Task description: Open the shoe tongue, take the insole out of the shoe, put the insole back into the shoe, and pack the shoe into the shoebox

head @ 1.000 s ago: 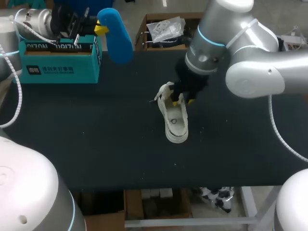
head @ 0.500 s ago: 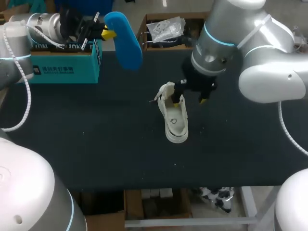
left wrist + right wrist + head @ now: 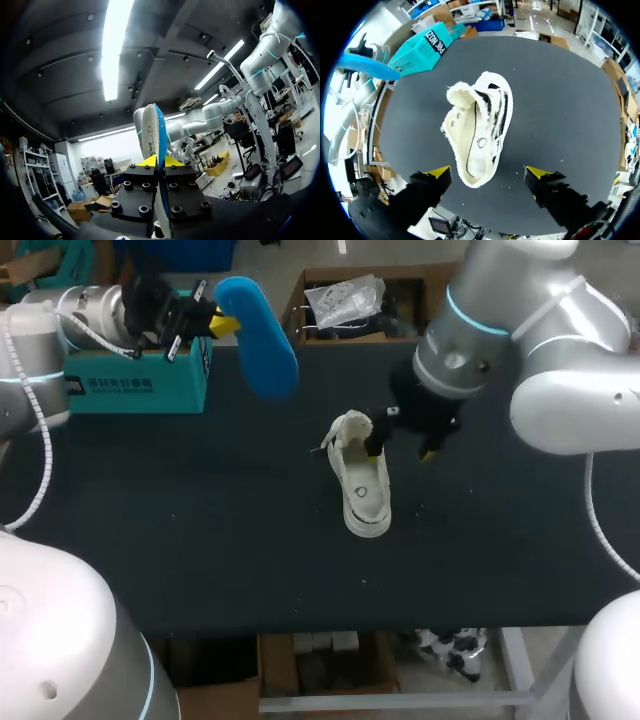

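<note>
Between the fingers of the left hand (image 3: 215, 322), blue insole (image 3: 262, 340) pinched edge-on, held aloft just beside the teal shoebox (image 3: 120, 385); under the right hand (image 3: 400, 453), fingers spread and touching nothing, white shoe (image 3: 362, 485) lying on the dark tabletop (image 3: 200, 520), tongue turned outward.

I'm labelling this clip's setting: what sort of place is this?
Probably a robotics lab workbench: a left arm and right arm over a dark table, the left end effector holding a blue insole, a white shoe and teal shoebox on it.
</note>
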Action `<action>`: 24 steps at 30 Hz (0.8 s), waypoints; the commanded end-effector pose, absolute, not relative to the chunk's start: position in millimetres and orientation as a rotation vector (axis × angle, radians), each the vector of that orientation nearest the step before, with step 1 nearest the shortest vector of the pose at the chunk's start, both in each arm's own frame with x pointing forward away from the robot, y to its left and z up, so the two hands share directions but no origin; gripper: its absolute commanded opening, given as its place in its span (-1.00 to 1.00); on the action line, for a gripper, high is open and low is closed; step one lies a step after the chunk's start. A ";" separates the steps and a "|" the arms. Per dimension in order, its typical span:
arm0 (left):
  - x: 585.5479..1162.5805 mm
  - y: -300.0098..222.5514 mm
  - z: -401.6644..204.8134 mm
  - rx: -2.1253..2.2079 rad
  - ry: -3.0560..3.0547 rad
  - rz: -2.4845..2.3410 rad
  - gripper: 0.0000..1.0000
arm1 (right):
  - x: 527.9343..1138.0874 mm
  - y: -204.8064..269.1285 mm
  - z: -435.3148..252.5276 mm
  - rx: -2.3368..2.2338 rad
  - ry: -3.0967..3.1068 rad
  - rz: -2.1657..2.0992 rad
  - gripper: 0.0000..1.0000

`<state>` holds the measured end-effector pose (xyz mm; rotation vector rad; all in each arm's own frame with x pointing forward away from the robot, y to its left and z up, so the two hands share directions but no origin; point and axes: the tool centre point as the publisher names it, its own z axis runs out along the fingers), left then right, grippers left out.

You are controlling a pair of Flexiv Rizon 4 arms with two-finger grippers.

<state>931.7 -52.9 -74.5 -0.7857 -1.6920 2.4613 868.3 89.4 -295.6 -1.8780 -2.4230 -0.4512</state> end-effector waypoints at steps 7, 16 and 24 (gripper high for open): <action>843.2 -74.9 -67.4 -0.332 -1.846 2.668 -1.00 | 825.0 46.4 -278.6 -1.979 -2.030 -0.558 1.00; 832.2 -84.3 -65.6 -0.114 -1.815 2.644 -1.00 | 821.6 58.7 -279.3 -1.922 -2.024 -0.560 1.00; 831.9 -97.8 -72.2 -0.020 -1.834 2.634 -1.00 | 825.6 60.7 -275.1 -1.961 -1.880 -0.479 1.00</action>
